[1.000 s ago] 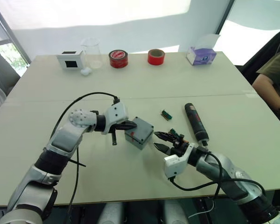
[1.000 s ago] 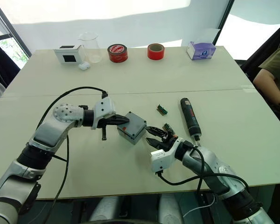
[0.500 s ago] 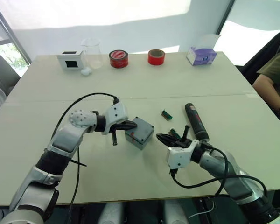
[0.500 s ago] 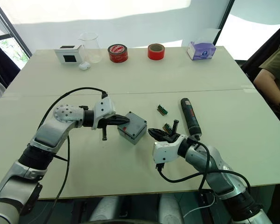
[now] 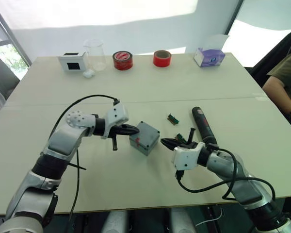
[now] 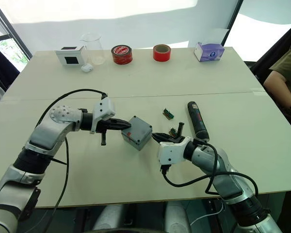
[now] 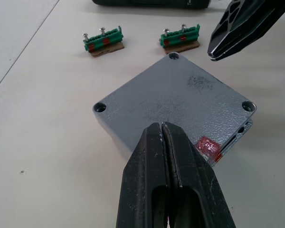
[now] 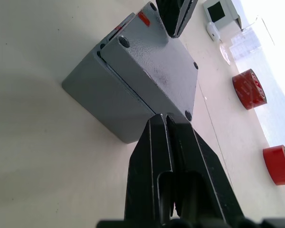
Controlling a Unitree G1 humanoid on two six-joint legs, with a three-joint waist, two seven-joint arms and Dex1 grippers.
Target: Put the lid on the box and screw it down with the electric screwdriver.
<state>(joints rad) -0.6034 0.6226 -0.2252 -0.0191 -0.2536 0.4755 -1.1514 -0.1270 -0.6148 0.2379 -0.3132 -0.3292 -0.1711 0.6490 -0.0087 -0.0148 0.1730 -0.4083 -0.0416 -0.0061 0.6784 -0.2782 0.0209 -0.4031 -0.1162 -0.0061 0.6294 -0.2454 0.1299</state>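
Note:
The grey box [image 5: 144,141] sits at mid-table with a red mark [image 7: 209,145] on one side. The lid [image 7: 178,102] lies on top of it, slightly askew, with a gap along one edge [image 8: 115,56]. My left gripper [image 5: 137,129] is shut, its tip at the lid's left edge [image 7: 161,126]. From the right, my right gripper [image 5: 163,142] is also shut, its tip just off the lid's right corner [image 8: 166,117]. Neither gripper holds anything. The black electric screwdriver [image 5: 203,126] lies on the table to the right of the box.
Two small green terminal blocks [image 7: 103,40] [image 7: 180,39] lie between box and screwdriver. Along the far edge stand a white box with a black face [image 5: 72,62], a clear beaker [image 5: 95,55], two red tape rolls [image 5: 122,61] [image 5: 162,58] and a purple tissue box [image 5: 208,57]. A person's arm [image 5: 283,77] is at the right.
My right gripper has closed its fingers and turned nearly in place beside the box's right corner. The left arm drew back slightly to the left; the box stayed in place.

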